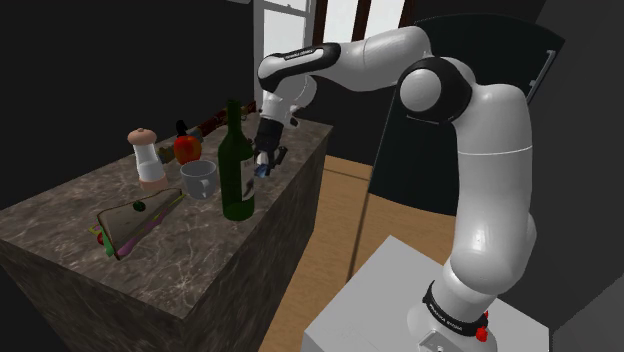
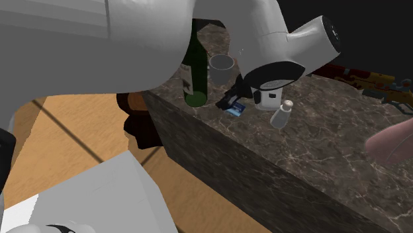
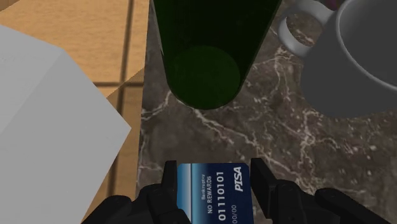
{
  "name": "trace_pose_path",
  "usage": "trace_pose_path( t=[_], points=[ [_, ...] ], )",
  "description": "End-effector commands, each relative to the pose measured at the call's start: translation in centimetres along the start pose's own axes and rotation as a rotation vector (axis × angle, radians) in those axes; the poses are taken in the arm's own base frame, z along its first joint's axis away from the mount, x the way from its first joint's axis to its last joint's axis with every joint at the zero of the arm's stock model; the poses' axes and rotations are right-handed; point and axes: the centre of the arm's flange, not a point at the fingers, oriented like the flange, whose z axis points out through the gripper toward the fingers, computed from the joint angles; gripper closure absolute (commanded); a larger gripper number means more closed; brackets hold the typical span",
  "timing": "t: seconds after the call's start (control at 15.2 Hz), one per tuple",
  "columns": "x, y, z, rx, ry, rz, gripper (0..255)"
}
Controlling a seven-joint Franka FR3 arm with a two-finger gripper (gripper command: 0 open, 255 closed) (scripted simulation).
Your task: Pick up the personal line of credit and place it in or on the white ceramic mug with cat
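A blue card (image 3: 210,191) is clasped edge to edge between the two black fingers (image 3: 170,184) of the end effector (image 3: 214,170), which are closed to the card's width. White print can be read on the card's face – "NO REWARDS" and a row of digits. In the second exterior view the card (image 2: 233,108) is seen low over the dark marbled desk (image 2: 318,152), close to its near edge; whether it touches the surface cannot be told.

Just beyond the card a dark green bottle (image 3: 207,57) stands upright, and beside the bottle a mug (image 3: 362,70) is set, drawn plain grey, with its handle turned toward the bottle. In the shoulder view the end effector (image 1: 264,165) is pointed downward at the desk's (image 1: 200,245) right side, just right of the bottle (image 1: 237,165), with the mug (image 1: 198,180) on the bottle's left – card and mug are kept apart by the bottle. Farther to that view's left a shaker (image 1: 147,155) and a cut sandwich (image 1: 135,222) are found. The white stand (image 3: 44,127) and a wooden floor (image 3: 127,38) are seen below the desk's edge.
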Motion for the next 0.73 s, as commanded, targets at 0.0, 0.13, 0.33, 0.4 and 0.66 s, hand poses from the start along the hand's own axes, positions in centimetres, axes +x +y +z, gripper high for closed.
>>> trace_pose_path(
  t=[0.0, 0.13, 0.33, 0.4, 0.66],
  points=[
    [-0.4, -0.1, -0.9, 0.0, 0.0, 0.0, 255],
    [-1.0, -0.1, -1.8, 0.0, 0.0, 0.0, 255],
    [-1.9, -0.1, -3.1, 0.0, 0.0, 0.0, 255],
    [-2.2, -0.1, -3.5, 0.0, 0.0, 0.0, 255],
    [-3.4, -0.1, -5.3, 0.0, 0.0, 0.0, 255]
  ],
)
